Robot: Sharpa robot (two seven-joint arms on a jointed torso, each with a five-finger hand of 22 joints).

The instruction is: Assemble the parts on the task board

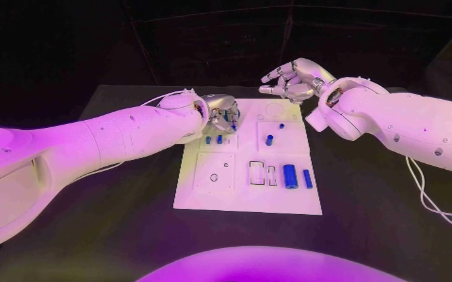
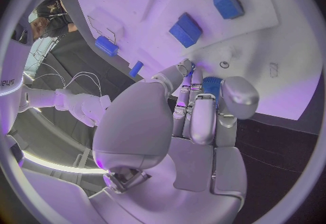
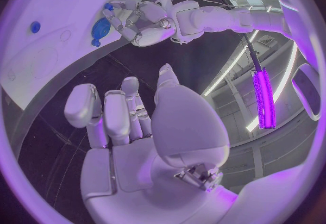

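Fingers of the left hand are curled together and reach down to the upper left part of the task board; in the left wrist view their tips meet a blue part on the white surface, but whether they pinch it or merely touch it cannot be told. Right of centre and high in the head frame, the right hand hangs above the far edge of the board with its fingers loosely bent inward and nothing between them. The white board lies in the middle of the black table, running from the frame's centre toward the lower middle. A large blue cylinder lies on its lower right part, with a slimmer blue pin just beside it on the right. A short blue peg stands near the board's middle, a tiny blue piece sits a little above it, and two small blue pegs stand close under the left hand.
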